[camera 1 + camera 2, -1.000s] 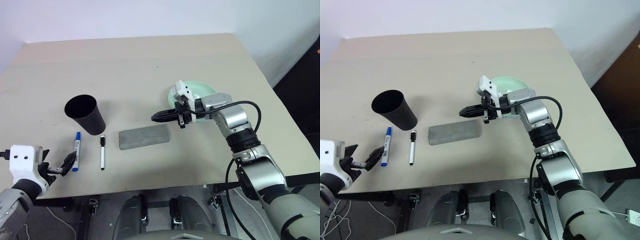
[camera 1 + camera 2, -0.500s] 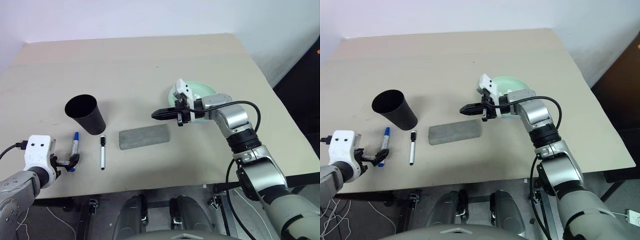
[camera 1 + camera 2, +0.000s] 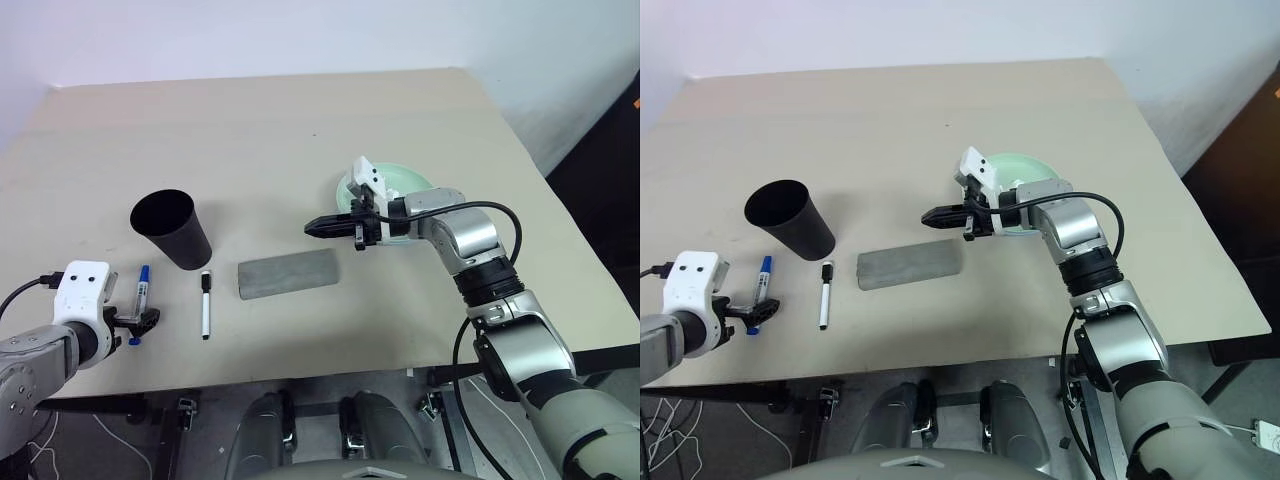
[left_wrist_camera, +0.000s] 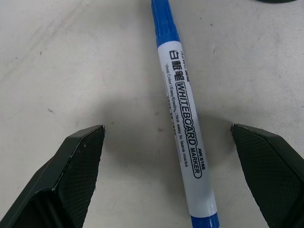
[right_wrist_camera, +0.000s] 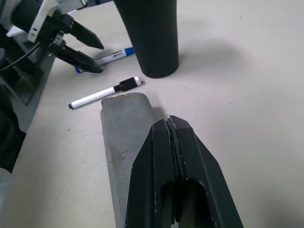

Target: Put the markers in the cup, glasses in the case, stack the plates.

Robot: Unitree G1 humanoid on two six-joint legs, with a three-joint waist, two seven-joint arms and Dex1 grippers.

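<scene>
Tabletop [image 3: 300, 140]: left wrist view reads "WHITEBOARD MARKER" on blue marker [image 4: 185, 123]

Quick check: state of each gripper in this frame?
Left gripper: open, fingers either side of the blue-capped marker lying on the table, not gripping it.
Right gripper: shut, holding nothing, above the table.

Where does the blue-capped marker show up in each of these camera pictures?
Left eye view: blue-capped marker at the table's near left edge, between the left gripper fingers.
Right eye view: same spot.
Left wrist view: mid-picture, lengthwise.
Right wrist view: partly behind the cup.
Shared landmark: the black cup right beside it.
</scene>
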